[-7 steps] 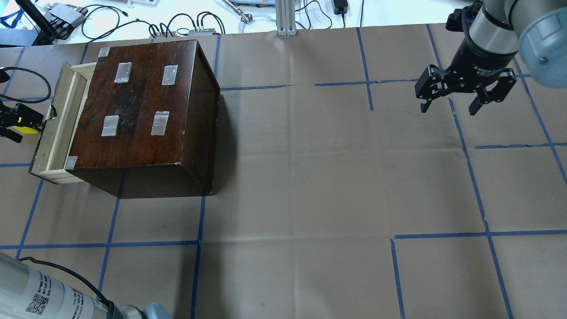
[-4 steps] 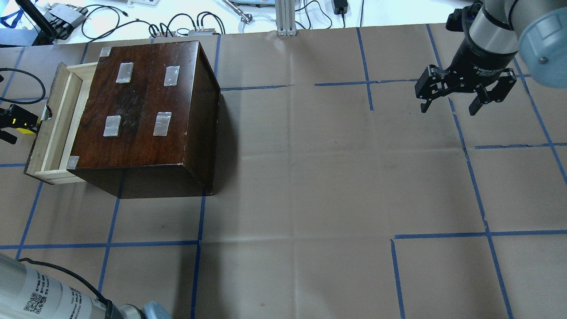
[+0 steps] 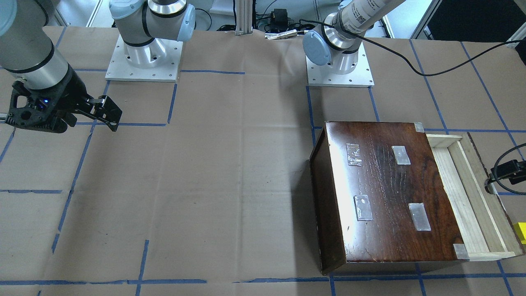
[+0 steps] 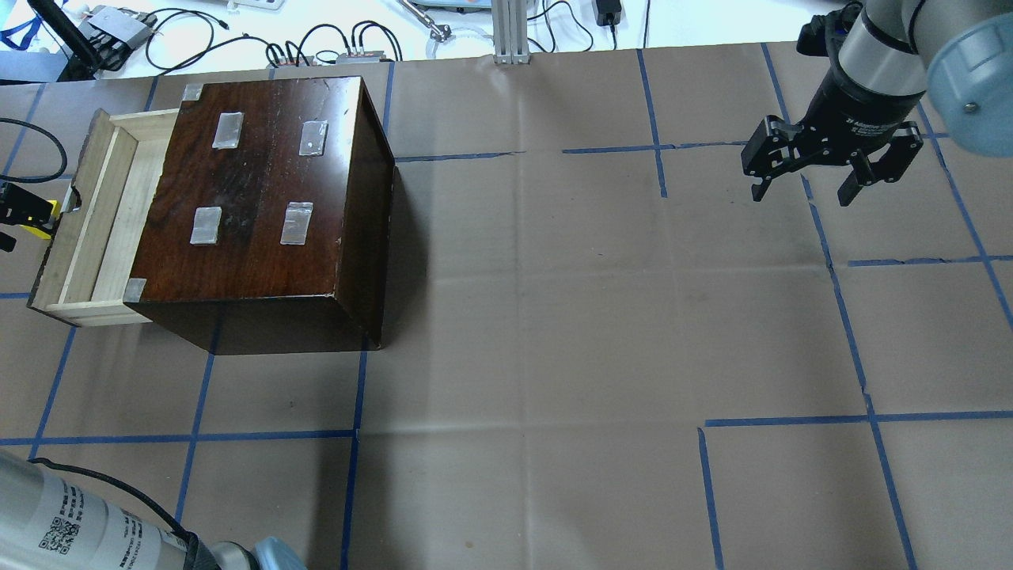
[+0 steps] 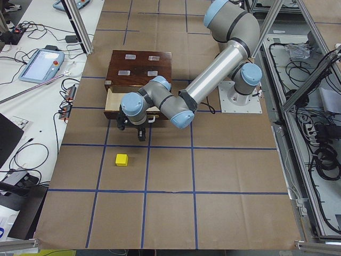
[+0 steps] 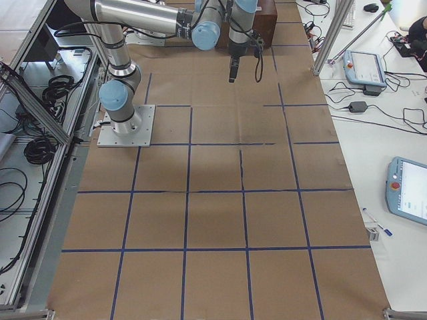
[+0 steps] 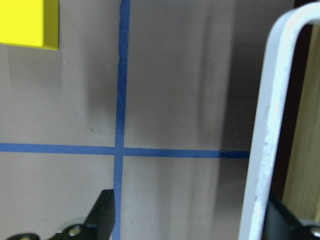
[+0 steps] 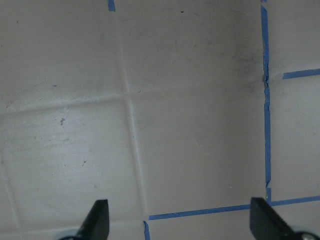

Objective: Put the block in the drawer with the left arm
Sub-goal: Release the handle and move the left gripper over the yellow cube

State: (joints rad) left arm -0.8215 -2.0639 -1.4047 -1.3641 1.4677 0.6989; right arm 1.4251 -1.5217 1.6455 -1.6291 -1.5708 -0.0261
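Hovering w/ fingers apart, L gripper [image 7: 192, 220] is at drawer [image 4: 119, 214] handle [image 7: 270, 125]; block [image 5: 122, 159] lies outside; R gripper [image 4: 802, 195] also spread.

Left tool [image 4: 9, 218] cut off by the overhead view's left edge, block [image 4: 43, 215] largely hidden behind it, block clipped again by the front-facing view's right edge, drawer [image 4: 83, 237] interior partly hidden beneath the box [image 4: 253, 182] top
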